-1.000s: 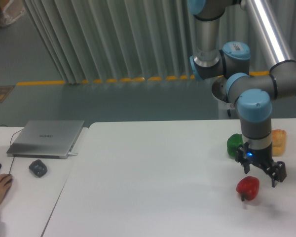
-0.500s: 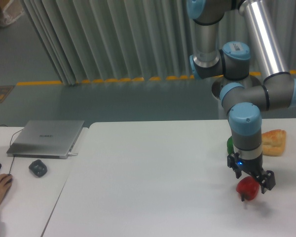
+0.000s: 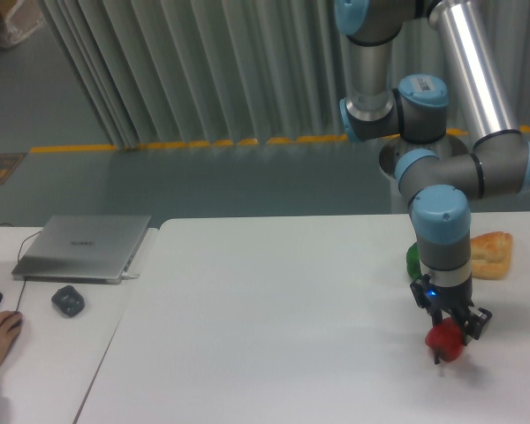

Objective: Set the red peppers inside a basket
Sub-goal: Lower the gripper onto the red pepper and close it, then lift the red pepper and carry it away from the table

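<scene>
**Tabletop layout**

On the tabletop [image 3: 274, 300], the pepper [image 3: 444, 343] sits at four o'clock, directly under the gripper [image 3: 450, 329]. A second pepper [image 3: 412, 261] lies behind it toward two o'clock, with a bread roll [image 3: 489, 253] to its right. At nine o'clock rests a laptop [image 3: 84, 248], a mouse [image 3: 68, 300] in front of it.

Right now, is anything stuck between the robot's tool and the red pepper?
No, nothing visible is. The tool is right down on the red pepper, its fingers on both sides. The green pepper and the bread sit farther back on the table.
</scene>
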